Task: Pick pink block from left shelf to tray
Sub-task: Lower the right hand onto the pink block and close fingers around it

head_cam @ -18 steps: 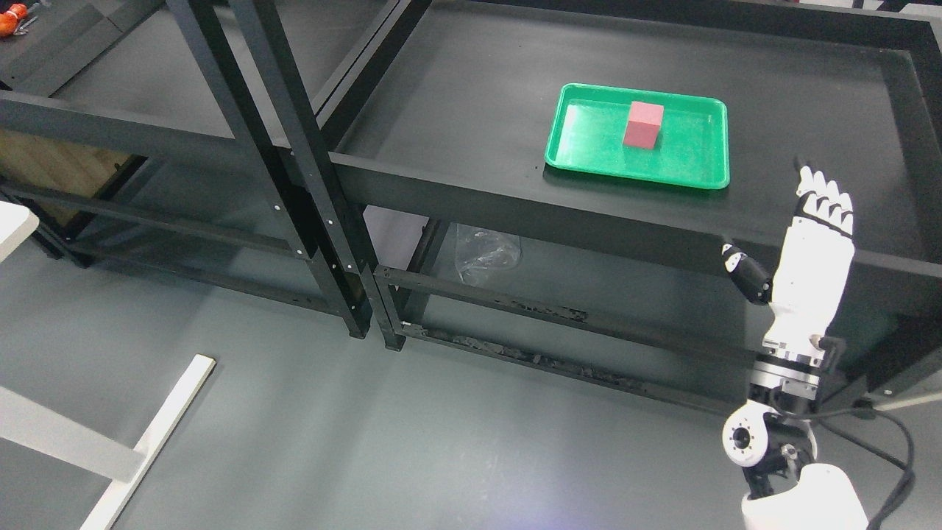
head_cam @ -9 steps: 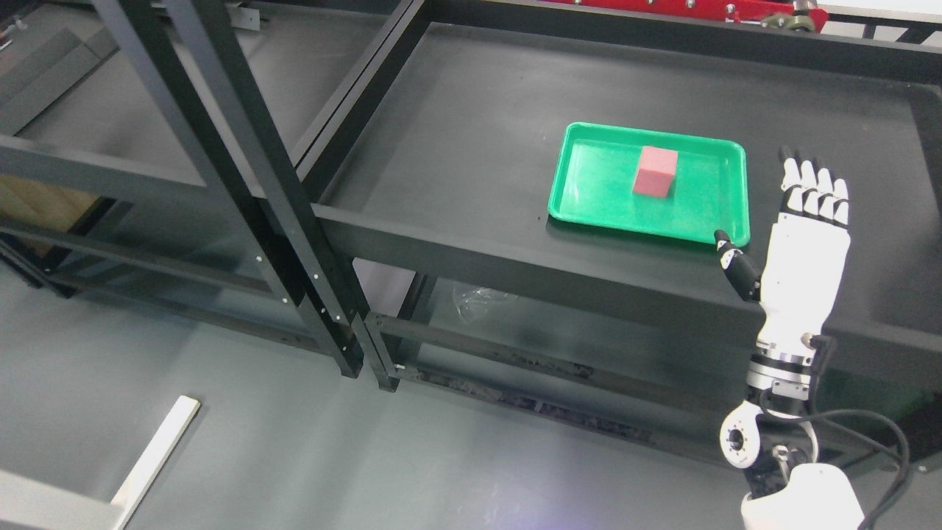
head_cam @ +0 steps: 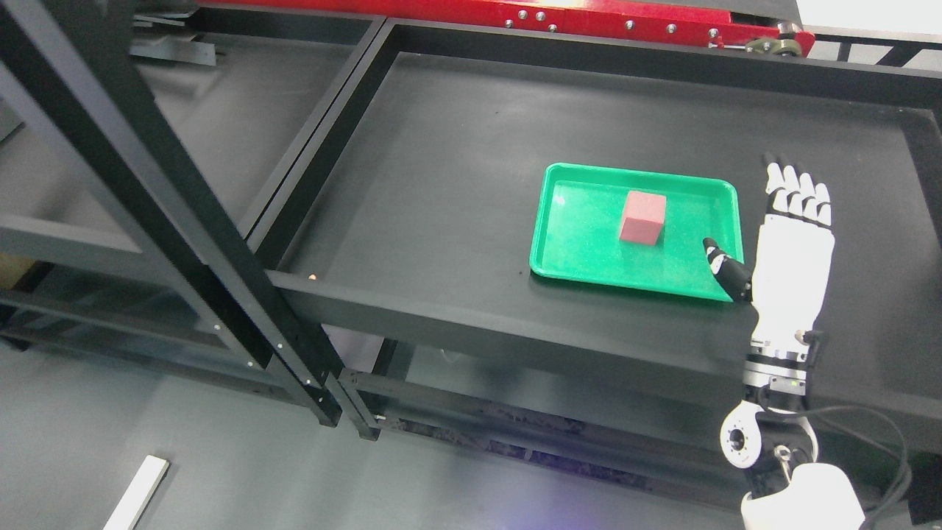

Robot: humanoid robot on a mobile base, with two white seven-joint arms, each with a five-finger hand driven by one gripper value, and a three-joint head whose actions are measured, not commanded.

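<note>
- The pink block [head_cam: 642, 217] stands upright inside the green tray [head_cam: 581, 261], a little right of the tray's middle, resting on the tray floor and clear of every rim.
- The green tray lies flat on the dark top level of the right-hand black shelf [head_cam: 456, 184], toward that level's front right part, its near rim close to the shelf's front rail.
- The right hand [head_cam: 791, 243] rises from the lower right corner of the head view, white with black finger joints, just to the right of the tray.
- Its four fingers [head_cam: 796, 193] are straight, held side by side and pointing away from the camera; nothing is held in them.
- Its black-tipped thumb [head_cam: 725, 271] sticks out to the left and overlaps the tray's near right corner in the picture; whether it touches the tray cannot be told.
- The hand is apart from the pink block, with bare tray floor between them.
- A black cable [head_cam: 883, 442] loops beside the wrist at the lower right.
- The left shelf [head_cam: 221, 132] stands beside the right one, their frames meeting at the black uprights left of centre.
- A red beam [head_cam: 515, 11] with bolts runs along the top edge behind the shelves.
- A white bar [head_cam: 136, 493] lies on the grey floor at the lower left.
</note>
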